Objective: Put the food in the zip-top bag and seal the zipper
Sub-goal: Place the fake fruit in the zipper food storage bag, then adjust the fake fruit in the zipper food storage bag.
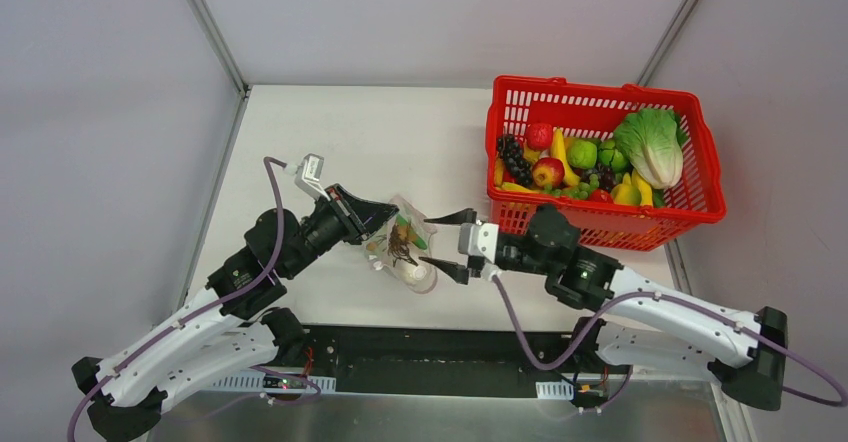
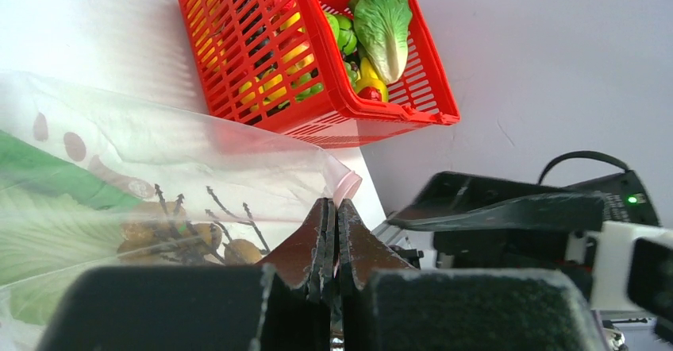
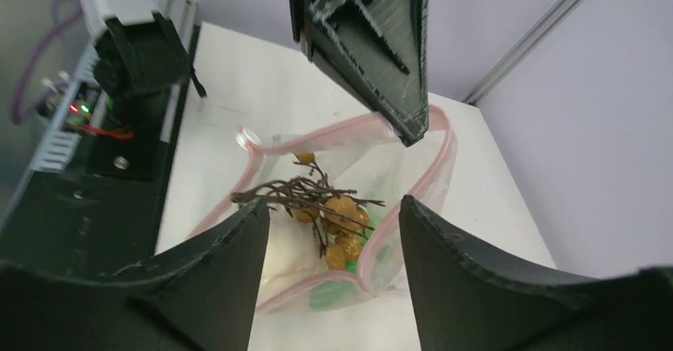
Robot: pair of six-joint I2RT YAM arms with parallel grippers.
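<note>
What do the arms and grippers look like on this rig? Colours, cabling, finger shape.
Left arm and right arm: white lower links, black joints, a purple cable looped along each. Left gripper and right gripper: black wedge-shaped fingers tapering to points, a white block near each.

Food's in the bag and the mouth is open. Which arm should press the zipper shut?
Right. The right gripper is open and empty, its fingers facing the zip-top bag mouth and zipper. The left gripper is shut on the bag's rim; releasing it would probably let the mouth sag.
</note>
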